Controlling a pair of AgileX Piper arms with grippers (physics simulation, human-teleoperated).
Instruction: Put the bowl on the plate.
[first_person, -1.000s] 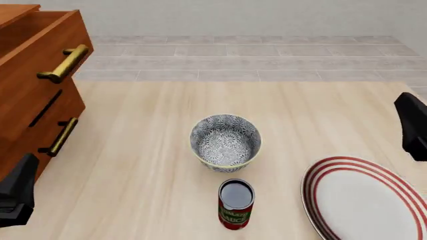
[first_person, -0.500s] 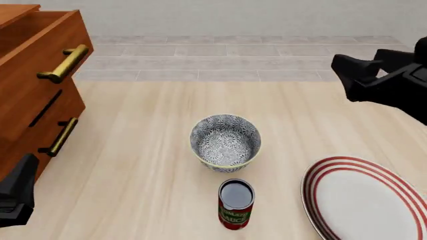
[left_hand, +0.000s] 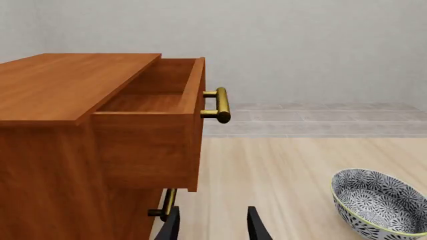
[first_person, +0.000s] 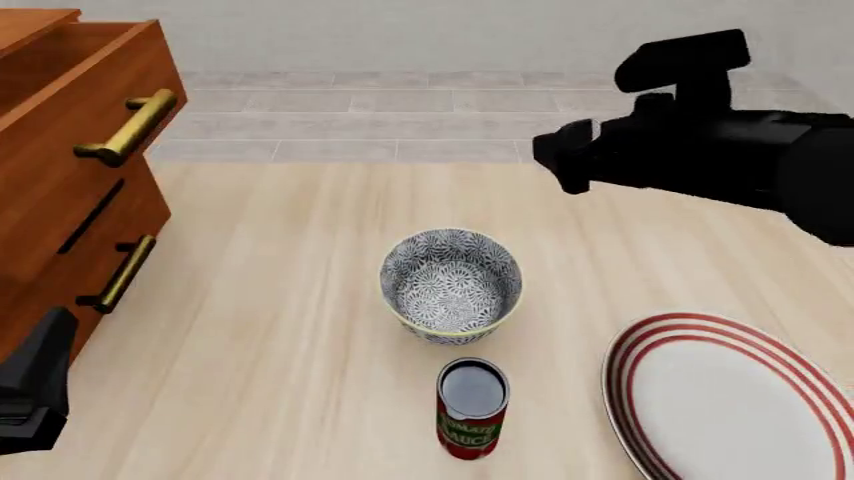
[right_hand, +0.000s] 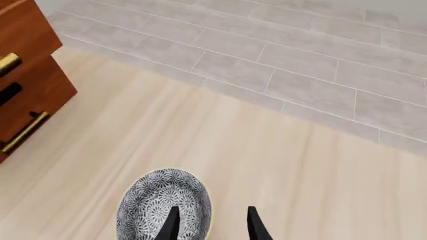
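Observation:
The bowl (first_person: 451, 283), grey-blue floral with a cream rim, stands upright at the table's middle. It also shows in the left wrist view as the bowl (left_hand: 380, 202) and in the right wrist view as the bowl (right_hand: 163, 205). The plate (first_person: 727, 405), white with red rings, lies flat at the front right, cut by the frame edge. My right gripper (right_hand: 212, 227) is open and empty, hovering above the bowl's far right side; its arm (first_person: 707, 150) reaches in from the right. My left gripper (left_hand: 212, 227) is open and empty, low at the front left beside the dresser.
A red sauce can (first_person: 471, 407) stands upright just in front of the bowl, left of the plate. A wooden dresser (first_person: 67, 180) with brass handles fills the left side, its top drawer (left_hand: 157, 105) pulled out. Tiled floor lies beyond the table's far edge.
My right arm has swung up from the right edge and leftward, ending over the table behind the bowl. The left arm, bowl, can and plate have not moved.

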